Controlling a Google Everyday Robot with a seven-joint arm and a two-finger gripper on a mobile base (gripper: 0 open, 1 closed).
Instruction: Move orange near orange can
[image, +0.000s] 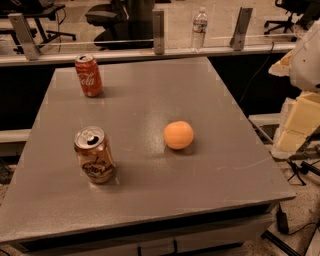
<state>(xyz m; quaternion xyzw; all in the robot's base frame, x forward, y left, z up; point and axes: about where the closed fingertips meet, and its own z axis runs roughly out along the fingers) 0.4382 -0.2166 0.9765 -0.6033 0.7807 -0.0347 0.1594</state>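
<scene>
The orange (178, 135), round and pale orange, lies on the grey table (200, 90) a little right of its middle. The orange can (94, 155), orange-brown with dark script and a silver top, stands upright at the front left, roughly a can's height to the left of the orange. My gripper shows at the right edge of this view. A white rounded shape (307, 55) at the right edge above its fingers is part of my arm, and it is well away from the orange.
A red Coca-Cola can (88, 75) stands upright at the table's back left. A water bottle (199, 29) stands on the ledge behind the table. The pale yellow blocks (300, 120) off the right side are my open gripper's fingers. Office chairs are in the background.
</scene>
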